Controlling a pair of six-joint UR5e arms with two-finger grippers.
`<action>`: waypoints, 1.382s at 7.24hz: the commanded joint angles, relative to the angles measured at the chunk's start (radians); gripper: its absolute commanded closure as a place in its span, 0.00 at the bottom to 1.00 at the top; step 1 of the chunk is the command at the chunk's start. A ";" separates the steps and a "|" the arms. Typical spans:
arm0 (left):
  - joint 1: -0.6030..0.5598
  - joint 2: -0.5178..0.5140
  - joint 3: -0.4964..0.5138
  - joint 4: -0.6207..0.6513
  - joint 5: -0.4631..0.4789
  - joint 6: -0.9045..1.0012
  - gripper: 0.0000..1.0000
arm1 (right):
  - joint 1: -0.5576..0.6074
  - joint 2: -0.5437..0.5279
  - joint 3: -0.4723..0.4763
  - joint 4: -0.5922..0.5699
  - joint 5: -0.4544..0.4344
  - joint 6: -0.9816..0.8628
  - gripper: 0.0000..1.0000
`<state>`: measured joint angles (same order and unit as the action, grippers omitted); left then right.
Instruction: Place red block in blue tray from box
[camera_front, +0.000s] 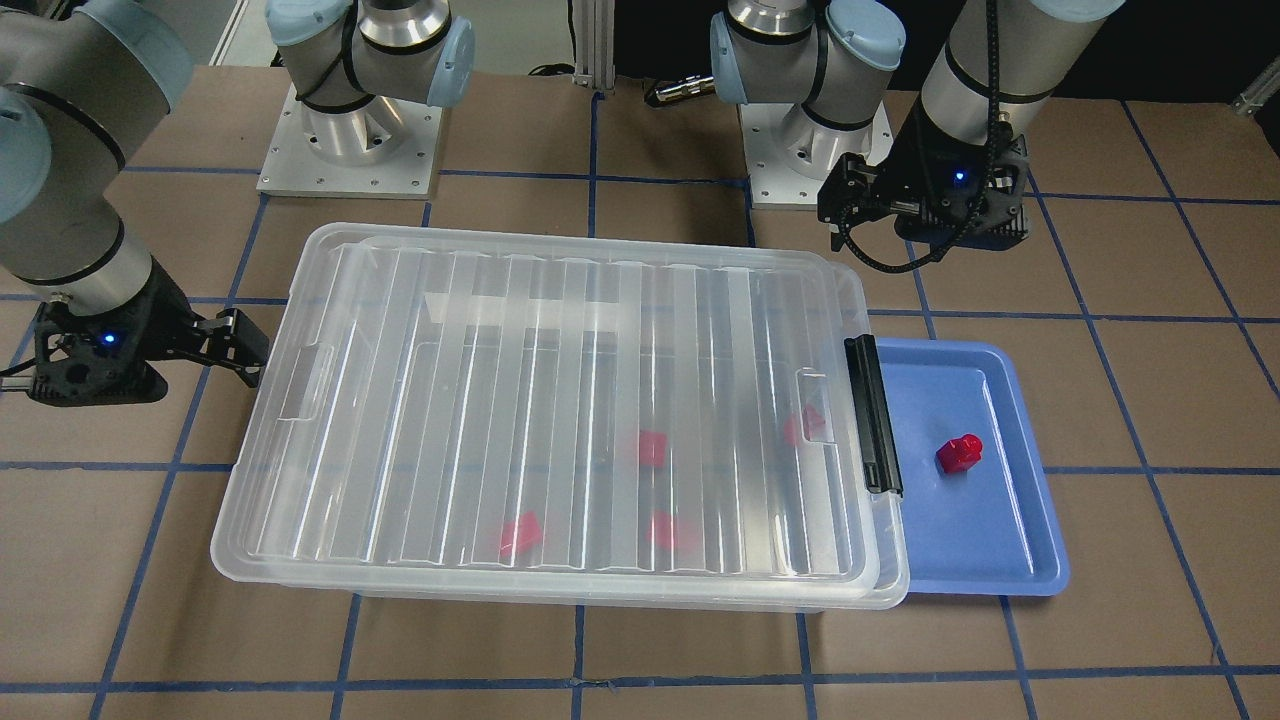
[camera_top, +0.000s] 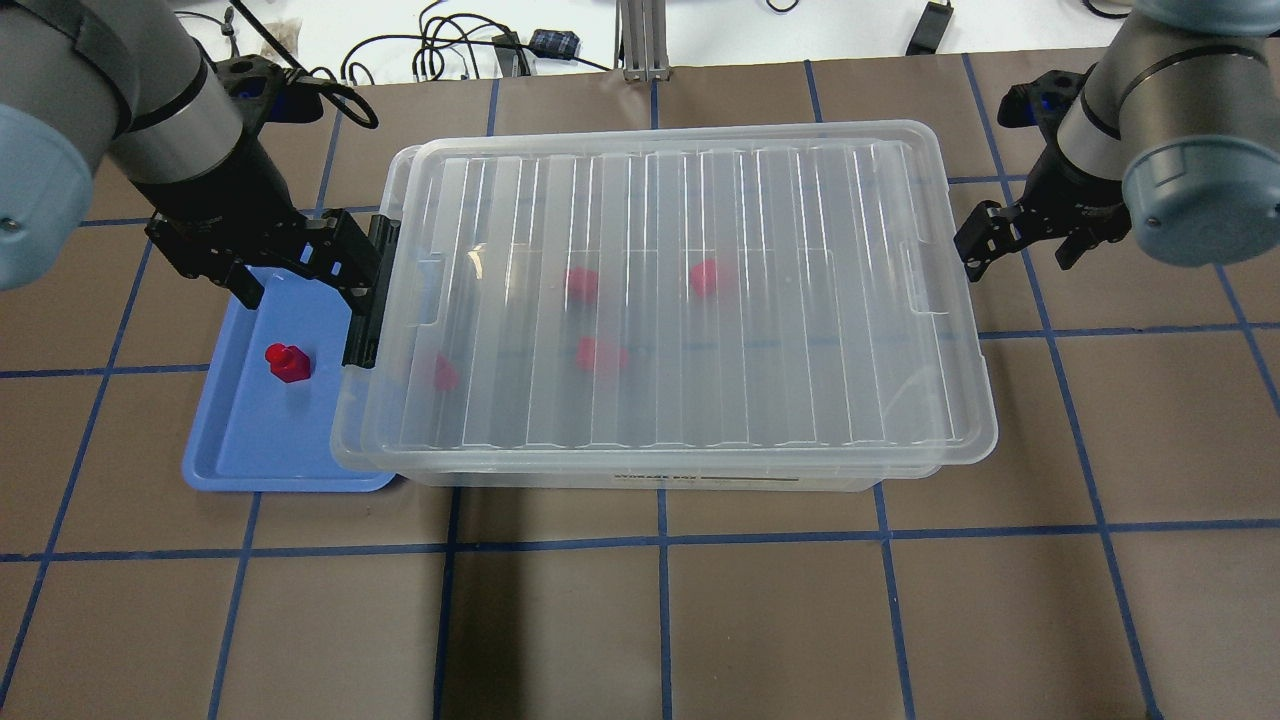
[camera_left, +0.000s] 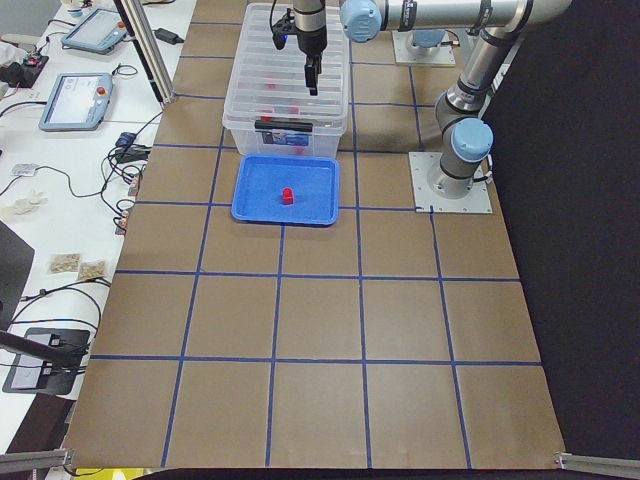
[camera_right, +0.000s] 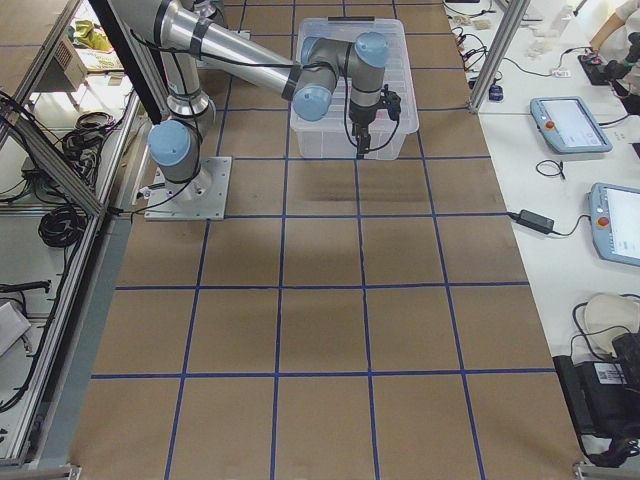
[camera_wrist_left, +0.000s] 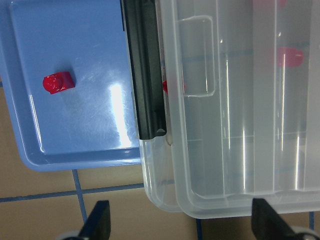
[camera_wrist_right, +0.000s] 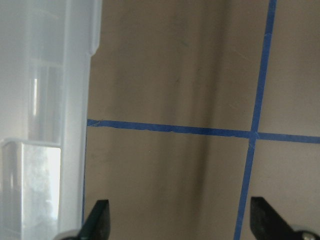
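One red block (camera_front: 960, 453) lies in the blue tray (camera_front: 1010, 560), also seen from overhead (camera_top: 288, 362) and in the left wrist view (camera_wrist_left: 58, 82). The clear box (camera_front: 560, 420) stands beside the tray with its ribbed lid on and its black latch bar (camera_front: 872, 415) on the tray side. Several more red pieces (camera_top: 600, 355) show blurred through the lid. My left gripper (camera_top: 300, 275) is open and empty, above the far end of the tray and the latch. My right gripper (camera_top: 1015, 250) is open and empty, beside the box's other short side.
The table is brown with blue grid tape. The two arm bases (camera_front: 350, 140) stand behind the box. The box rim overlaps the tray's edge (camera_wrist_left: 150, 155). Cables and tablets lie on side benches (camera_left: 75, 100) beyond the table.
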<state>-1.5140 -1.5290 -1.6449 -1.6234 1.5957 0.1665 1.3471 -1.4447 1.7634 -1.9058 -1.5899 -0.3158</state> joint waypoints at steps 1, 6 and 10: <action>0.012 -0.009 -0.003 0.000 -0.002 -0.004 0.00 | 0.001 -0.057 -0.102 0.107 0.001 0.000 0.00; 0.011 0.010 -0.001 0.002 0.000 -0.005 0.00 | 0.231 -0.157 -0.157 0.208 0.025 0.338 0.00; 0.012 0.012 -0.003 -0.003 0.006 -0.005 0.00 | 0.265 -0.140 -0.177 0.215 0.005 0.397 0.00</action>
<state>-1.5020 -1.5176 -1.6469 -1.6248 1.5982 0.1606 1.6094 -1.5891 1.5924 -1.6920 -1.5780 0.0760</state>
